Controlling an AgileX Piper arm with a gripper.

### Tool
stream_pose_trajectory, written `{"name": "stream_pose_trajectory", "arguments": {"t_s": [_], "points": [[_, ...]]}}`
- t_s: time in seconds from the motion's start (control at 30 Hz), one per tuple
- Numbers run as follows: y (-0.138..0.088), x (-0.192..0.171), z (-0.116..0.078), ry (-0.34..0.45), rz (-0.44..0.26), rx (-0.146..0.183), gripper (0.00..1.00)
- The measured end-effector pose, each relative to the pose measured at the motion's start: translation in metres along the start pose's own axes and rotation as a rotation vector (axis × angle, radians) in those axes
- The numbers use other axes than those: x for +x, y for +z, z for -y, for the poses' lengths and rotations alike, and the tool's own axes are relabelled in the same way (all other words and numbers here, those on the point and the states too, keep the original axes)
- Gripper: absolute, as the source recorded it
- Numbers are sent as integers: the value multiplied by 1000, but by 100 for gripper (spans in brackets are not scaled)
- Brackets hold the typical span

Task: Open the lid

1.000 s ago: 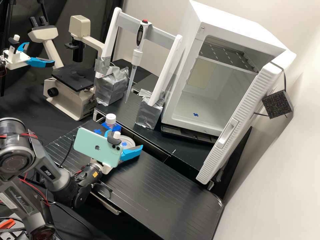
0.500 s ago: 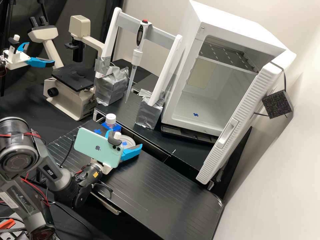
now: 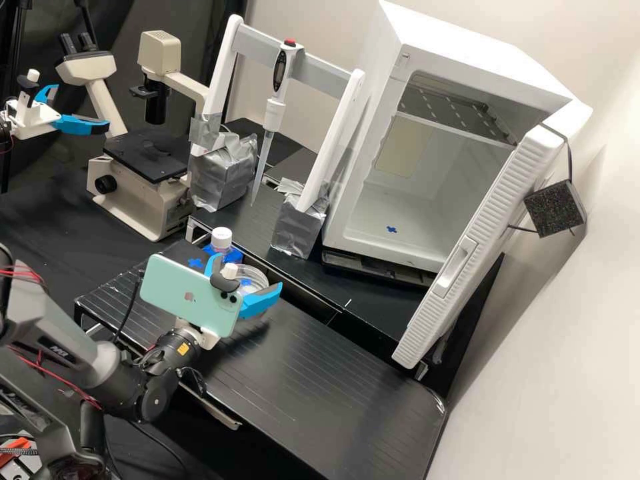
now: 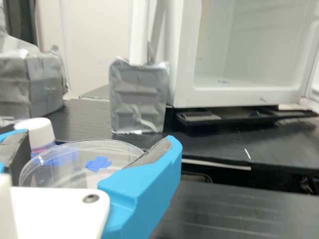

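The gripper (image 3: 248, 274) is over the left part of the near black bench, its two blue fingers on opposite sides of a clear round lid (image 3: 259, 274). A blue cross mark shows on or through the lid. In the wrist view the gripper (image 4: 97, 137) has the clear lid (image 4: 80, 173) between its dark pads, one at each side of the rim. The phone and the nearer finger hide part of the lid. Whether a dish is joined beneath it, I cannot tell.
A white-capped bottle (image 3: 222, 238) stands in a blue holder just behind the lid. Farther back are a pipette (image 3: 274, 110) on a white frame with foil-wrapped feet, a microscope (image 3: 143, 160), and a white incubator (image 3: 433, 187) with its door swung out.
The gripper has shifted slightly left, its arm changing pose. Between its fingers the clear round piece looks raised and more see-through than before, with a shadow on the bench below.
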Motion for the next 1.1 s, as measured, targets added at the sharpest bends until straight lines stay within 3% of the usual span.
{"name": "stream_pose_trajectory", "arguments": {"t_s": [0.17,0.3,0.5,0.8,0.9,1.1], "points": [[-3,-3,-5,44,1,-4,0],[5,-4,-11,102,47,31,0],[28,-8,-23,175,173,84,0],[50,-5,-32,229,258,155,0],[57,0,-32,236,279,156,0],[70,12,-33,228,307,117,0]]}}
